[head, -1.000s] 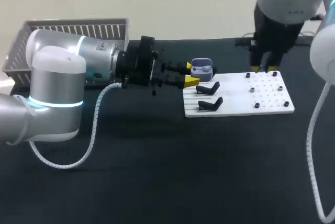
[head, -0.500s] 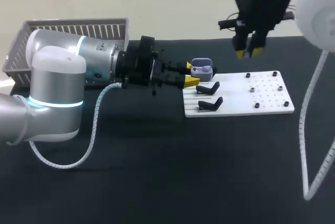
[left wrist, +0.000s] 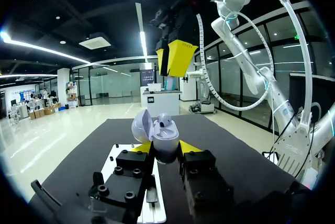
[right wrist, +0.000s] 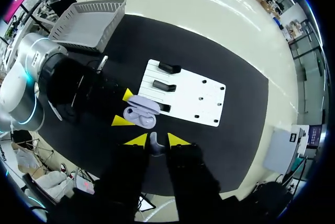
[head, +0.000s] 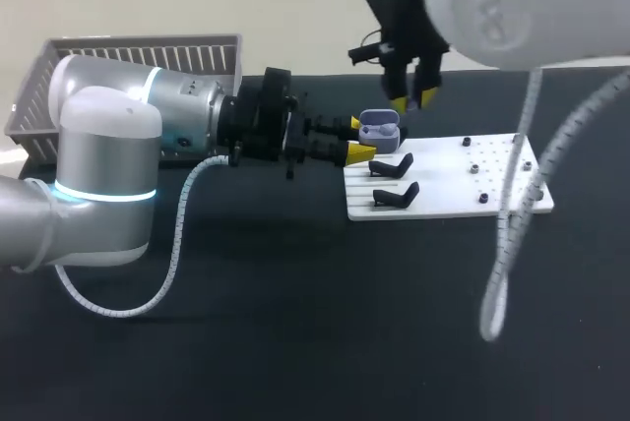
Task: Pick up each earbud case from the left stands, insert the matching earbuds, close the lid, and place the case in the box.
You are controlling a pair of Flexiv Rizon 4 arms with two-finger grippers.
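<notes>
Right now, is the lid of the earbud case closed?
No, the lid stands open above the case in the left gripper.

Earbud case (head: 379, 130): lavender, rounded, upright, lid open and tipped back. It is clamped from both sides between the yellow tips of the left claw (head: 355, 138), at the left edge of the white board (head: 448, 185). A bud sits inside.

Earbud (right wrist: 155, 142): small, pale grey, pinched in the right claw (right wrist: 156, 140), just above the open case and apart from it.

Stands (head: 392, 165): three black angled ones on the board's left part, just beside the case.

Box (head: 138, 52): grey slatted basket at the far left of the desk (head: 295, 323), well apart from the case.
</notes>
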